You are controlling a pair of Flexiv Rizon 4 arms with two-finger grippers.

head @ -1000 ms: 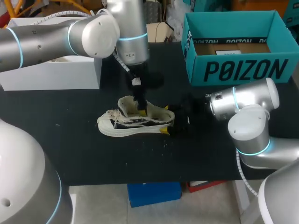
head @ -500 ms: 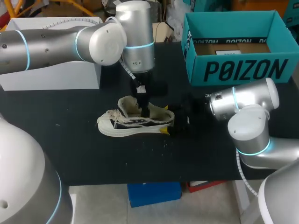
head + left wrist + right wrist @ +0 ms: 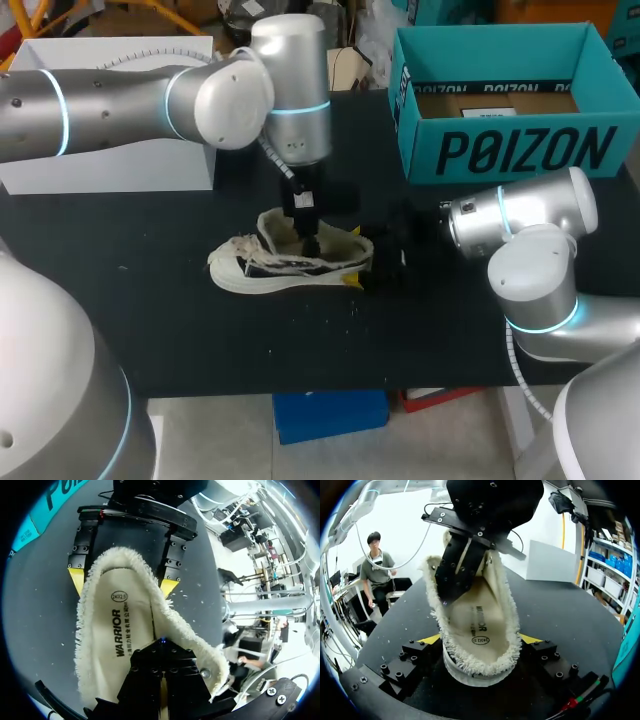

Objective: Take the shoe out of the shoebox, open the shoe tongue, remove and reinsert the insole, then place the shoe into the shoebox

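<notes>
A low white canvas shoe with a frayed fleece collar (image 3: 290,262) is shown out of the teal cardboard shoebox (image 3: 520,150) and lying on its sole on the black table (image 3: 200,330), well apart from the box. Its heel is clasped from both sides by the jaws of the right gripper (image 3: 481,640), whose yellow tips are seen against the collar. The left gripper (image 3: 161,647) is lowered into the shoe's mouth, its jaws drawn together to a slit above the cream printed insole (image 3: 120,645); whether the insole's edge is pinched cannot be told. The insole lies flat inside the shoe. The removal from the box is judged done and the tongue appears lifted; whether the insole is about to be pulled out or is already reseated cannot be decided. The return to the shoebox is left to do.
</notes>
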